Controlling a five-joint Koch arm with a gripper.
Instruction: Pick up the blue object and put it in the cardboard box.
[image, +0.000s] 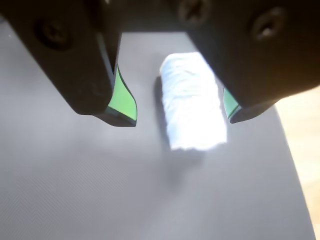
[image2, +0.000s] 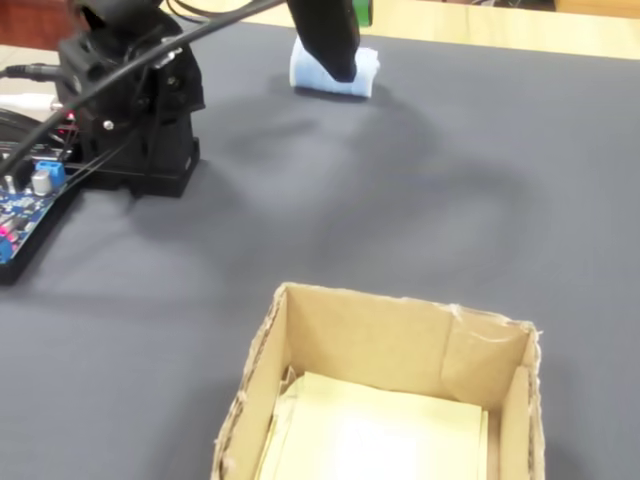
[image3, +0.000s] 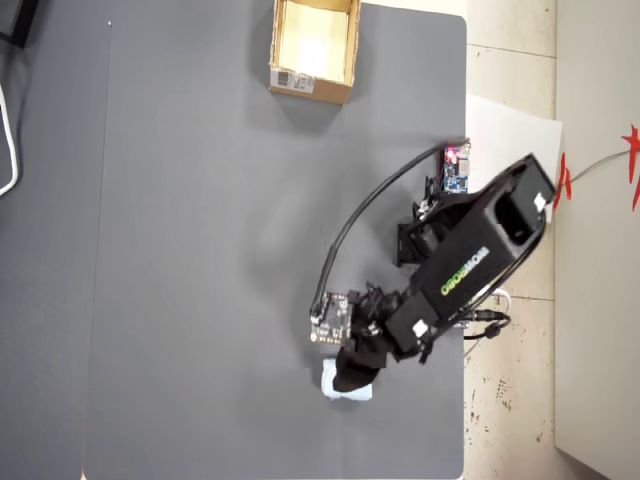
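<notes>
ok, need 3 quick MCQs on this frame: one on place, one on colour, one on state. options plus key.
1. Where is the blue object in the wrist view?
A. inside the cardboard box
B. on the dark mat, between the open gripper's jaws
C. on the bare wood

2. What colour are the pads on the insides of the gripper jaws?
A. red
B. yellow
C. green

3. What does the cardboard box hold in the fixed view?
A. nothing but its pale yellowish lining
B. the blue object
C. a circuit board

Key: 1 B, the roll lies on the mat in the gap between the jaws. 2 C, both pads show green. 3 A, only the lining shows inside.
</notes>
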